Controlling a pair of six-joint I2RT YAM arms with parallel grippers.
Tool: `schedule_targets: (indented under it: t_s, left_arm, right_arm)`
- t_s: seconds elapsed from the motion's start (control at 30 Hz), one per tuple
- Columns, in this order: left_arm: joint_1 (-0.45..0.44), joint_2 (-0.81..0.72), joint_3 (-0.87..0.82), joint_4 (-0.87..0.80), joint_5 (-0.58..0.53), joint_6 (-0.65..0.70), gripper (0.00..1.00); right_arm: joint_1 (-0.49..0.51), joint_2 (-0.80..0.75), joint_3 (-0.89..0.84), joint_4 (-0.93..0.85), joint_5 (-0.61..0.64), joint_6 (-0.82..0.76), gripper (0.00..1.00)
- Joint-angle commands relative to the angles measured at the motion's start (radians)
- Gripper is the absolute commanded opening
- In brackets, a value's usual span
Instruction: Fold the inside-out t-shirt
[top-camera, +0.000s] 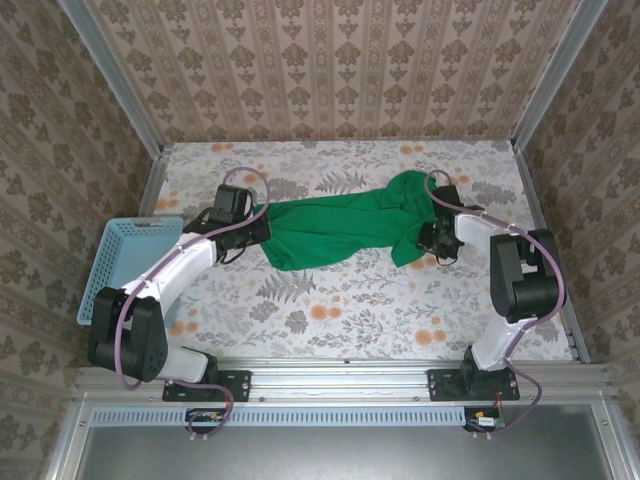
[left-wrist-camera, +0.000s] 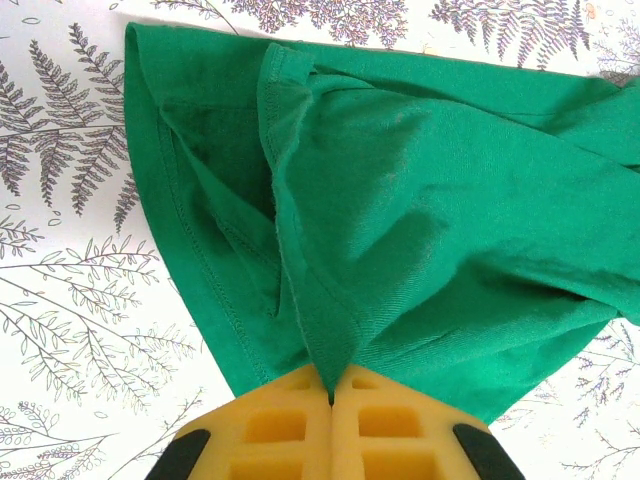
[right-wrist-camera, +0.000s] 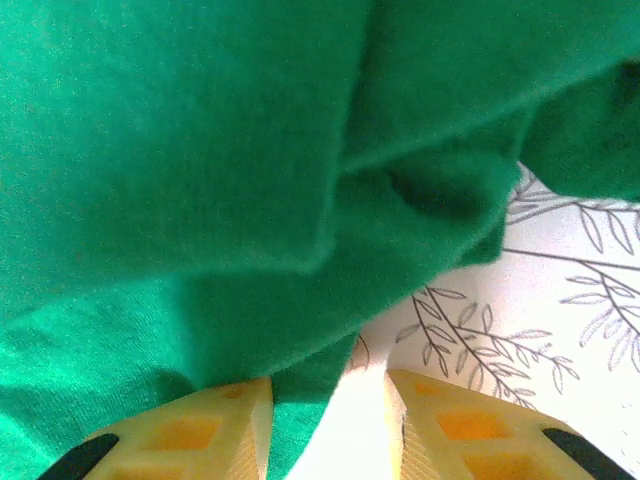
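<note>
The green t-shirt (top-camera: 330, 232) lies stretched across the surface (top-camera: 350, 310), just above the middle of the top view. Its right end is bunched up in a heap.

The left claw (top-camera: 264, 224) is at the shirt's left end. In the left wrist view, its 2 yellow fingers (left-wrist-camera: 290, 425) are pressed together at the bottom of the frame, pinching a fold of the cloth.

The right claw (top-camera: 428, 240) is at the bunched end. In the right wrist view, its 2 fingers stand apart. White surface shows in the gap, and the cloth hangs against the lower left finger.

A light-blue basket (top-camera: 125, 255) sits at the left edge, apart from the shirt.
</note>
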Motion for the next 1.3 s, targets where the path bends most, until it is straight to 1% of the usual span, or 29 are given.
schedule_targets:
  t_s: [0.0, 0.2, 0.27, 0.33, 0.47, 0.6, 0.7, 0.83, 0.93, 1.0, 1.13, 1.27]
  left_arm:
    - [0.008, -0.031, -0.012, -0.013, -0.001, 0.024, 0.00]
    - [0.009, -0.032, -0.015, -0.009, 0.004, 0.024, 0.00]
    - [0.008, -0.035, -0.017, -0.010, 0.008, 0.023, 0.00]
    - [0.007, -0.035, -0.017, -0.009, 0.007, 0.024, 0.00]
    - [0.007, -0.045, -0.021, -0.013, 0.007, 0.028, 0.00]
    - [0.007, -0.070, -0.023, -0.026, 0.003, 0.032, 0.00]
    - [0.007, -0.105, -0.030, -0.037, -0.008, 0.035, 0.00]
    - [0.008, -0.158, -0.049, -0.050, -0.035, 0.047, 0.00]
    - [0.004, -0.192, -0.067, -0.057, -0.057, 0.053, 0.00]
    - [-0.002, -0.216, -0.087, -0.060, -0.061, 0.054, 0.00]
    - [-0.020, -0.298, -0.151, -0.049, -0.055, 0.050, 0.00]
    - [-0.037, -0.418, -0.216, -0.052, -0.020, 0.044, 0.00]
  right_arm:
    - [0.020, 0.041, 0.036, -0.001, 0.018, 0.009, 0.36]
    - [0.049, 0.090, 0.098, -0.041, 0.072, 0.003, 0.35]
    - [0.055, 0.109, 0.116, -0.056, 0.087, 0.005, 0.33]
    - [0.059, 0.120, 0.124, -0.056, 0.094, 0.008, 0.28]
    - [0.065, 0.125, 0.130, -0.059, 0.122, 0.010, 0.16]
    - [0.067, 0.073, 0.105, -0.070, 0.173, 0.012, 0.05]
    - [0.069, -0.026, 0.040, -0.075, 0.226, 0.027, 0.00]
    - [0.077, -0.211, -0.090, -0.082, 0.263, 0.074, 0.00]
    - [0.098, -0.356, -0.188, -0.131, 0.273, 0.122, 0.00]
    - [0.120, -0.481, -0.246, -0.163, 0.278, 0.155, 0.00]
    - [0.174, -0.691, -0.327, -0.284, 0.318, 0.233, 0.00]
    - [0.185, -0.885, -0.343, -0.430, 0.326, 0.280, 0.00]
